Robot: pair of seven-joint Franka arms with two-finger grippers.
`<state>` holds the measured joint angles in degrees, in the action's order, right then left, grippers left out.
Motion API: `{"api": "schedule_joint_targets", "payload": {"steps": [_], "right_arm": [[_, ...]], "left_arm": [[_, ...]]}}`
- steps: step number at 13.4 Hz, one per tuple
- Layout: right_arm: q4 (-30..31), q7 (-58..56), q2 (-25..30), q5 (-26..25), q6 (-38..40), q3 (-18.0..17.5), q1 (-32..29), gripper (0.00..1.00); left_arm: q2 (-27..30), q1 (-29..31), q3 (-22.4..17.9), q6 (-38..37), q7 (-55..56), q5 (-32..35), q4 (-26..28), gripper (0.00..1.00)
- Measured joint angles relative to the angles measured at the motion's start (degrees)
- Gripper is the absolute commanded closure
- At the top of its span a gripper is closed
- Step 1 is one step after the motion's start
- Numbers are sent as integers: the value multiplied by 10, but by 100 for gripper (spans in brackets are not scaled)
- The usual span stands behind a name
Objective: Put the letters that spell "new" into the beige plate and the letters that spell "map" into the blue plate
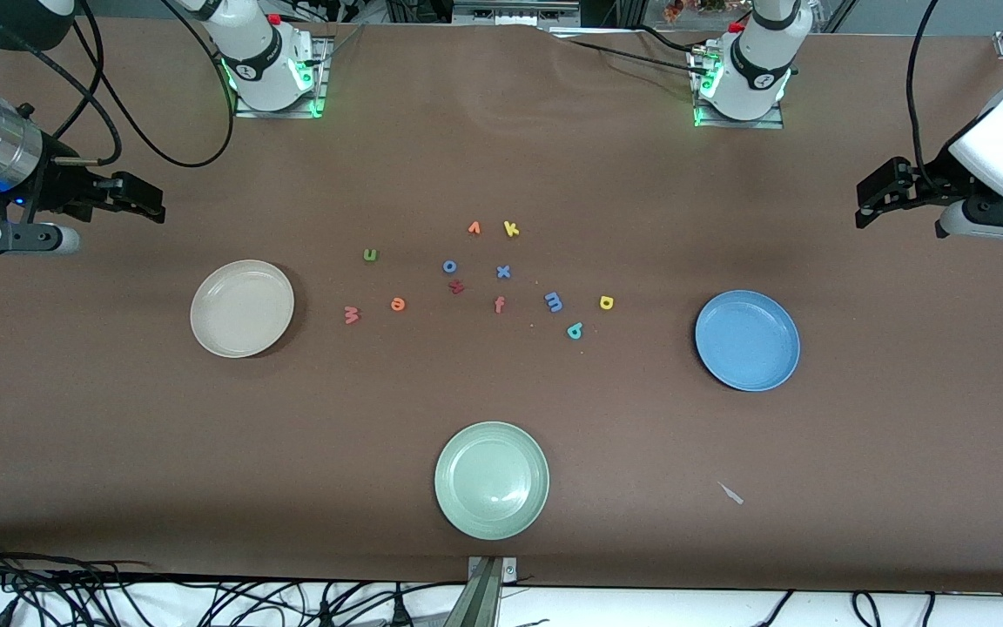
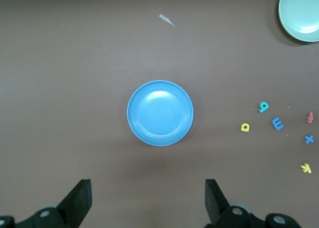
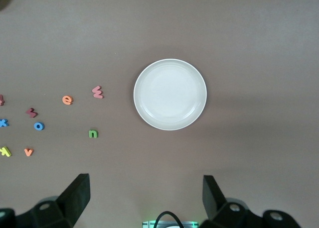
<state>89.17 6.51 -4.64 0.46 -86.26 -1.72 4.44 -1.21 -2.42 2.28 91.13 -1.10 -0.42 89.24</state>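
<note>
No letter moved yet; both plates bare. Left tool (image 2: 147,200) held spread over round medium-blue plate (image 2: 160,112); right tool (image 3: 144,198) spread over round cream-beige plate (image 3: 170,94). Foam letters (n (image 1: 370,254), e (image 1: 397,303), w (image 1: 351,314); m (image 1: 553,301), a (image 1: 606,302), p (image 1: 575,330)) scattered on brown surface (image 1: 118,435) between plates. Next: descent onto one letter, fine pinch needed.
</note>
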Motion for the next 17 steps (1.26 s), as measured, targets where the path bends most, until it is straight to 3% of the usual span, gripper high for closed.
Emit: {"api": "schedule_joint_targets", "payload": {"steps": [17], "right_arm": [[0,0,0,0,0,0,0,0]], "left_arm": [[-45,5,5,2,0,0,-13,0]]}}
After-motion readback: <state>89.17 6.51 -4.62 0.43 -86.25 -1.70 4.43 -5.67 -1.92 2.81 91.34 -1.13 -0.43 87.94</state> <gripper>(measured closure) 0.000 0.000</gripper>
